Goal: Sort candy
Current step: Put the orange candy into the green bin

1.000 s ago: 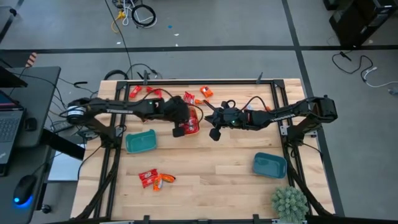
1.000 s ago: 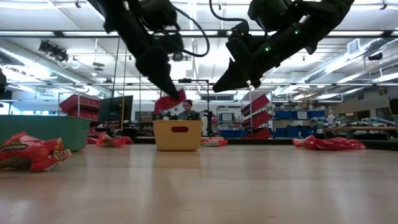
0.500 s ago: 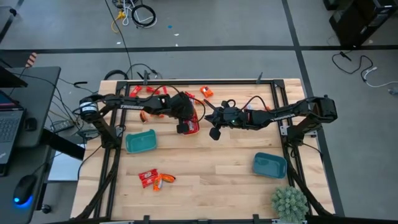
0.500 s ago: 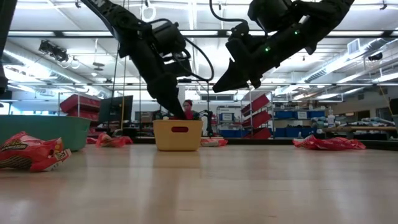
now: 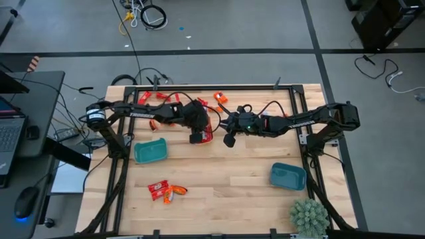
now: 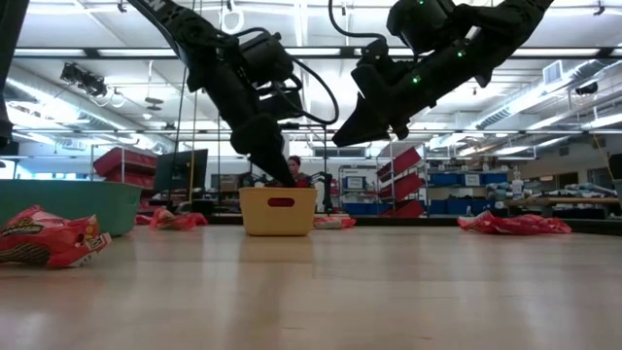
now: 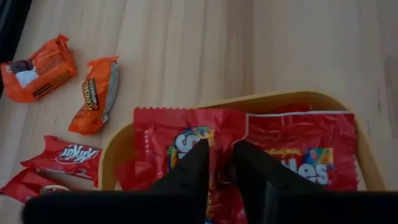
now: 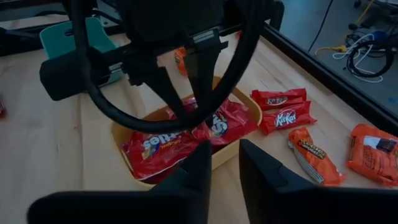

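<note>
A yellow bowl (image 7: 298, 98) near the table's middle holds red candy packs (image 7: 298, 149). My left gripper (image 7: 222, 163) points steeply down into the bowl, its fingers a narrow gap apart over one red pack (image 7: 180, 134). To the bowl's right, my right gripper (image 8: 224, 165) hangs above the table with a small gap and nothing between its fingers. Orange candies (image 7: 96, 93) and red bars (image 8: 280, 99) lie flat on the wood beyond the bowl. A few more candies (image 5: 166, 191) lie near the left front. My left gripper stands from above over the upper red pack (image 7: 186, 140) in the bowl. The fingers themselves hide their tips, so I cannot tell whether they touch the wrapper. The pack lies flat on the other packs, with no fold between the fingers.
One teal bowl (image 5: 151, 151) stands left of the yellow bowl and another (image 5: 287, 176) at the right front. A green plant (image 5: 309, 216) sits at the front right corner. Black rails (image 5: 199, 87) frame the table. Bare wood lies between the two teal bowls.
My left gripper has come down and a little toward the table's right, into the yellow bowl. The red pack that hung from its fingertips above the rim has gone down with it and now lies in the bowl.
</note>
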Tool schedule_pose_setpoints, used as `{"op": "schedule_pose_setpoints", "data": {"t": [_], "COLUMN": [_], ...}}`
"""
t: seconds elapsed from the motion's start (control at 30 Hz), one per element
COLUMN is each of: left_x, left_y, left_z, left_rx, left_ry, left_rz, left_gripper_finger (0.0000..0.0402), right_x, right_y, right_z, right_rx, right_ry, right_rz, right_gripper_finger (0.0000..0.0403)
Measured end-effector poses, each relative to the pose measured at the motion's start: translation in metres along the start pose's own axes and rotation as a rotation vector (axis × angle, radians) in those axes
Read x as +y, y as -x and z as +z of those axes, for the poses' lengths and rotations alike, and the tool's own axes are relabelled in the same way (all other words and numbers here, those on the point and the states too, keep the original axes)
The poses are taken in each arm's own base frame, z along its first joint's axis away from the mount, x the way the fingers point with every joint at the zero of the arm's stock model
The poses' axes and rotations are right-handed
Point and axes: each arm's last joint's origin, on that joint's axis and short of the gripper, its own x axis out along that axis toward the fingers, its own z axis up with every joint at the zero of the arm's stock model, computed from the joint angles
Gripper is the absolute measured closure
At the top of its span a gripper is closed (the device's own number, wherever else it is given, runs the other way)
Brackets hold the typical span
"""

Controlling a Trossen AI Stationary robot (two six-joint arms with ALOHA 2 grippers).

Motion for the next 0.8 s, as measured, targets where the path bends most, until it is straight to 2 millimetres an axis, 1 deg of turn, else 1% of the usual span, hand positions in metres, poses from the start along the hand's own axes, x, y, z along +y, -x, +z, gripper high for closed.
{"op": "schedule_pose_setpoints", "data": {"t": [0.17,0.27,0.43,0.53,0.6,0.67,0.73,0.8], "left_x": [-0.001,-0.001,0.002,0.002,0.002,0.002,0.002,0.001], "left_y": [0.000,0.003,0.016,0.027,0.033,0.041,0.050,0.057], "left_z": [-0.001,0.000,0.010,0.017,0.018,0.016,0.012,0.007], "left_rx": [0.007,0.009,0.053,0.037,0.045,0.063,0.100,0.128], "left_ry": [0.042,0.042,0.043,0.041,0.042,0.057,0.071,0.098], "left_rz": [-0.003,-0.003,-0.007,-0.002,0.008,0.029,0.050,0.051], "left_gripper_finger": [0.0280,0.0264,0.0260,0.0260,0.0265,0.0280,0.0308,0.0348], "right_x": [0.000,0.000,-0.001,-0.001,-0.001,-0.001,-0.001,-0.001], "right_y": [0.000,0.000,0.000,0.000,0.000,0.000,0.000,0.000], "right_z": [0.000,0.000,0.000,0.000,0.001,0.001,0.001,0.001], "right_rx": [0.000,0.000,-0.009,-0.011,-0.015,-0.014,-0.013,-0.014], "right_ry": [-0.003,-0.007,-0.019,-0.017,0.003,0.022,0.032,0.044], "right_rz": [0.000,-0.003,-0.047,-0.048,-0.047,-0.047,-0.047,-0.047], "right_gripper_finger": [0.0294,0.0272,0.0236,0.0216,0.0205,0.0201,0.0205,0.0223]}}
